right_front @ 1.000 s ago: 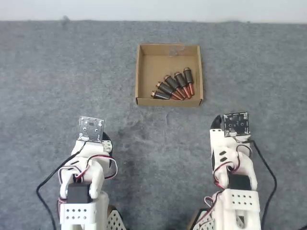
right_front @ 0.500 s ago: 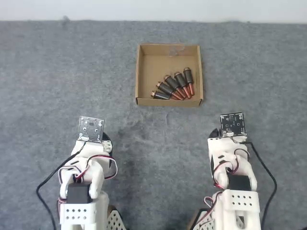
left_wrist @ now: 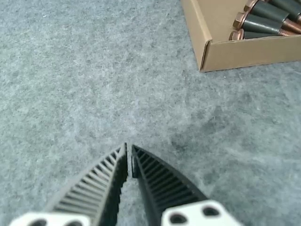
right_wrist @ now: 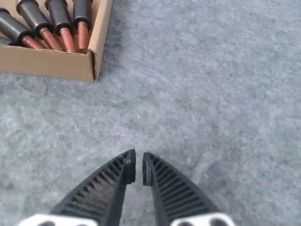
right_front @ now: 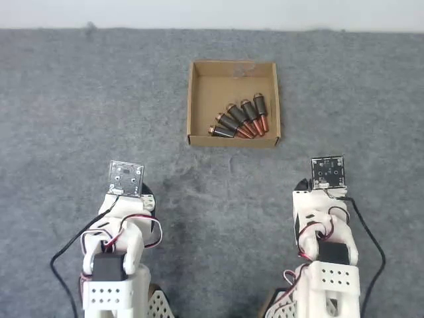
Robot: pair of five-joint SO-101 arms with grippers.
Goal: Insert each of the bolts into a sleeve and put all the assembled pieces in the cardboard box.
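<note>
The cardboard box [right_front: 233,140] sits at the far middle of the grey mat, with several assembled pieces [right_front: 240,120], dark sleeves on copper bolts, lying side by side in its near right part. Both arms are drawn back near the front edge, the left arm [right_front: 124,199] and the right arm [right_front: 326,199], each well short of the box. My left gripper [left_wrist: 129,149] is shut over bare mat, with the box [left_wrist: 244,52] and the pieces [left_wrist: 263,23] farther off. My right gripper [right_wrist: 139,160] is shut with nothing in it, short of the box [right_wrist: 47,63] and its pieces [right_wrist: 51,23].
Grey felt mat [right_front: 79,99] covers the table to the pale back wall [right_front: 212,13]. Open mat lies between the arms and around the box.
The right arm's wrist shifted slightly left, then back right and a little nearer. The left arm and the box contents stayed put.
</note>
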